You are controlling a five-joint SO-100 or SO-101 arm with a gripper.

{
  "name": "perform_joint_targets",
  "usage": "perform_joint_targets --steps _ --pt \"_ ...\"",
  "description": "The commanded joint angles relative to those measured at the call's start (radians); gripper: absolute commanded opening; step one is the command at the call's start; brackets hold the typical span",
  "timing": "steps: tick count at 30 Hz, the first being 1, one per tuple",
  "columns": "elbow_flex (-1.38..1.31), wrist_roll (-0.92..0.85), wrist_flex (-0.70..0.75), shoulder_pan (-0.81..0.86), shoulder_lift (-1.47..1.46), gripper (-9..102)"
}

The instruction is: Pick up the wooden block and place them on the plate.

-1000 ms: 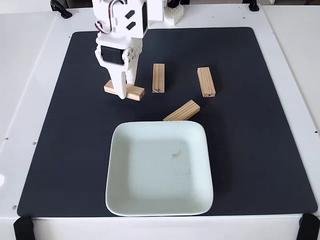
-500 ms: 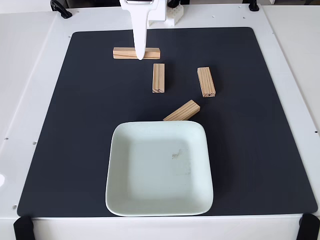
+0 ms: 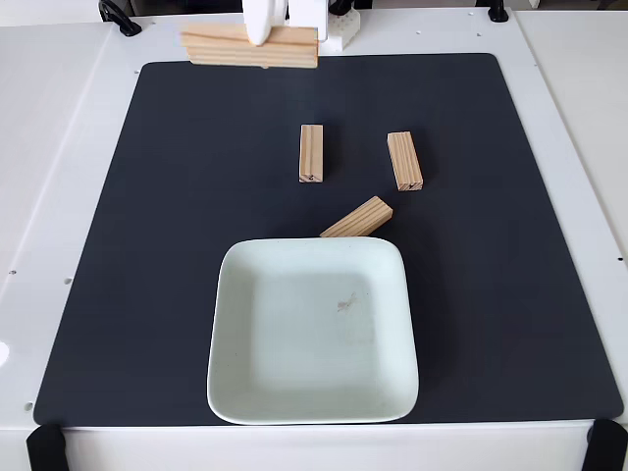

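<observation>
White bench (image 3: pixel 59 147) and a black mat (image 3: pixel 147 245) are carrying the work. At the top edge of the fixed view, the white pincer (image 3: pixel 261 39) is pinching a wooden block (image 3: pixel 250 46) at mid-length, holding it level and raised above the mat's far edge. Three other blocks are lying on the mat: one upright in view (image 3: pixel 311 153), one to its right (image 3: pixel 404 161), and an angled one (image 3: pixel 357 218) touching or just beside the far rim of the plate (image 3: pixel 231 334). Nothing is lying on the plate. Judged step: carrying. The next move is calling for travel toward the plate, then lowering and releasing.
</observation>
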Motion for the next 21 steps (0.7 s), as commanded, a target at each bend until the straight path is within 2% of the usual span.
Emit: perform_joint_targets --steps 1,13,21 --pt "-0.127 0.041 -0.049 -0.008 -0.089 0" --pt "-0.879 0.044 -0.048 -0.031 -0.877 0" --pt "-1.075 0.043 -0.048 -0.058 -1.160 0"
